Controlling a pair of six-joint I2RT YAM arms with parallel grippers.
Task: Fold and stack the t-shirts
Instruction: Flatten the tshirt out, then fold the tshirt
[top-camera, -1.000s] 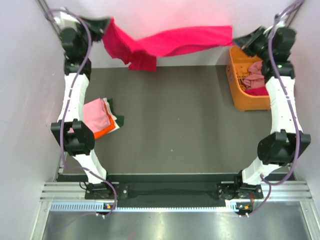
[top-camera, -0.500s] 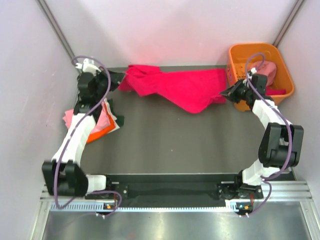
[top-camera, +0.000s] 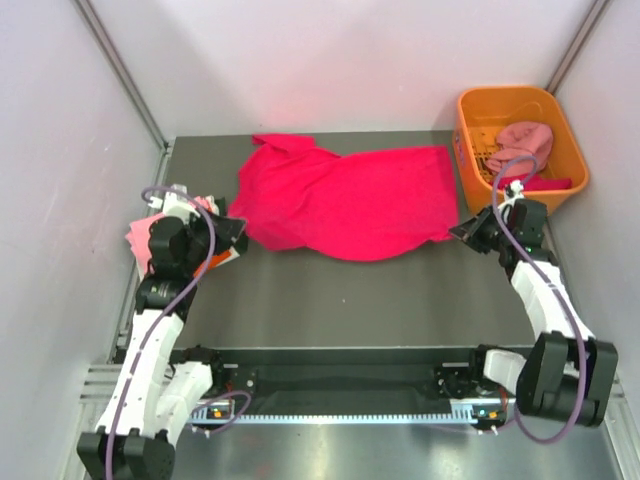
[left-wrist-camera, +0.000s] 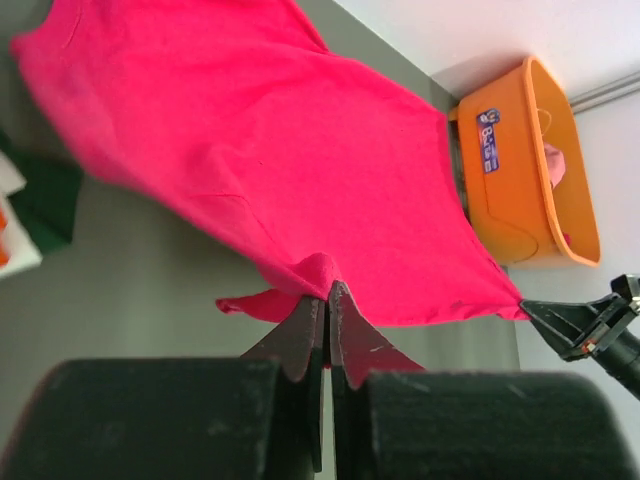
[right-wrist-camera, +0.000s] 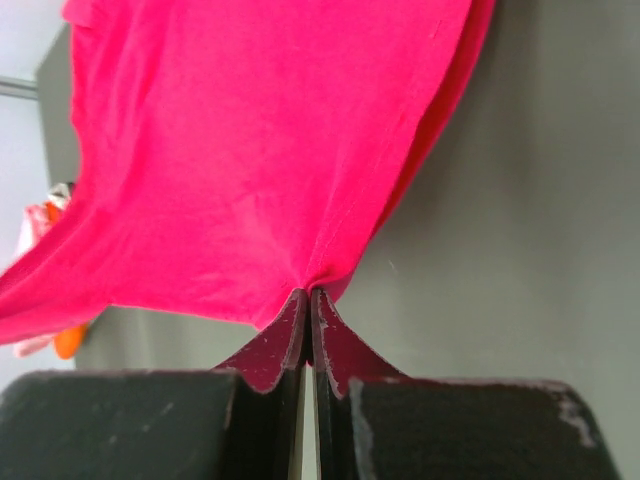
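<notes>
A large crimson-pink t-shirt (top-camera: 345, 195) lies spread across the back half of the dark table, pulled out between both arms. My left gripper (top-camera: 240, 228) is shut on its near left corner; the left wrist view shows the cloth (left-wrist-camera: 300, 170) pinched at the tips of that gripper (left-wrist-camera: 328, 290). My right gripper (top-camera: 458, 230) is shut on the near right corner, and the right wrist view shows the fabric (right-wrist-camera: 260, 150) bunching at its tips (right-wrist-camera: 309, 292). A small stack of folded t-shirts (top-camera: 140, 232), light pink over orange, sits by the left wall, partly hidden by the left arm.
An orange plastic basket (top-camera: 566, 140) stands at the back right corner with a dusty pink shirt (top-camera: 520, 140) and more cloth in it. Walls close in the table on the left, back and right. The right arm's wrist is close to the basket.
Both arms came down from high at the back and pulled toward me, laying the crimson shirt out flat on the table. Both grippers kept their hold.
</notes>
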